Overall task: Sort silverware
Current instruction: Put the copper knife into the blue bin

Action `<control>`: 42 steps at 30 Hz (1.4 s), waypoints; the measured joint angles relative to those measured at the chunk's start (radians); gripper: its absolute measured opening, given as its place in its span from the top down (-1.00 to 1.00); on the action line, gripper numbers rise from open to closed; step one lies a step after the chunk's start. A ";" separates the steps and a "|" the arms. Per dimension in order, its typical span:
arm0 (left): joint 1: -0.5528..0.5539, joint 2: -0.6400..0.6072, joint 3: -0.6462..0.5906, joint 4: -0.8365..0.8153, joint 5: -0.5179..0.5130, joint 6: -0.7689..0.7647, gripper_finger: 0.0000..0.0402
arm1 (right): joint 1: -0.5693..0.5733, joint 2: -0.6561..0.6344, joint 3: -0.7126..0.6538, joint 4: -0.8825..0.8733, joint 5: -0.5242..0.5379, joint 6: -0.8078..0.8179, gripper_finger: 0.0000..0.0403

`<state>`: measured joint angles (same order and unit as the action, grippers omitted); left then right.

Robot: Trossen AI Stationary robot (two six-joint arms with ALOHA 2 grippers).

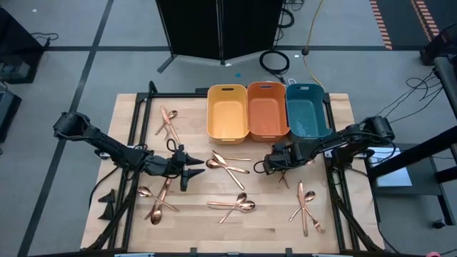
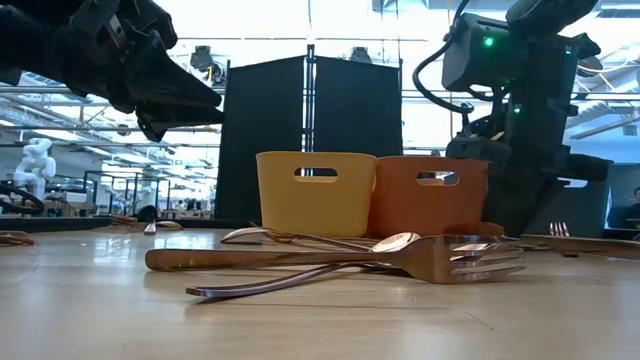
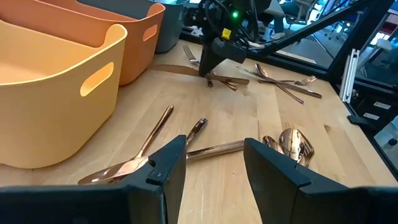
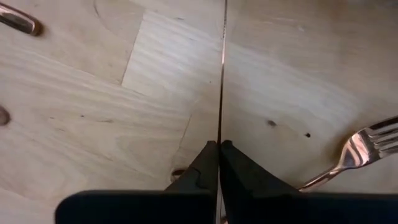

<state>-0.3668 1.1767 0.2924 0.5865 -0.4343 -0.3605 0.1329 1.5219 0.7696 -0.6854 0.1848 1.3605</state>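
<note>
- While my right hand (image 1: 265,167) sits low on the worktop (image 1: 128,143) in front of the orange bin (image 1: 267,108), its fingers are pressed together on a thin copper knife (image 4: 221,81); in its wrist view the blade runs edge-on straight out from between the closed tips.
- Just beside that hand lies a fork (image 4: 360,152), tines clear of the fingers.
- My left hand (image 1: 191,170) hovers above the worktop left of centre, its fingers (image 3: 166,169) apart with nothing between them.
- Just ahead of it lies a crossed cluster of spoons and a knife (image 1: 228,164); another crossed group (image 1: 234,205) lies nearer the front edge.
- More silverware lies in small heaps: near the back left (image 1: 167,123), at the front left (image 1: 158,201), and at the front right (image 1: 305,208).
- Three bins stand side by side at the back: yellow bin (image 1: 227,111), orange, and teal bin (image 1: 307,110).
- From above I see no silverware in any of the three.
</note>
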 joint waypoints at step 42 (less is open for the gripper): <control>0.000 0.000 0.000 -0.005 -0.012 0.000 0.22 | -0.026 -0.434 0.000 0.204 -0.119 -0.298 1.00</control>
<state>-0.3672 1.1770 0.2924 0.5818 -0.4460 -0.3603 0.1072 1.0882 0.7694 -0.4819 0.0663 1.0625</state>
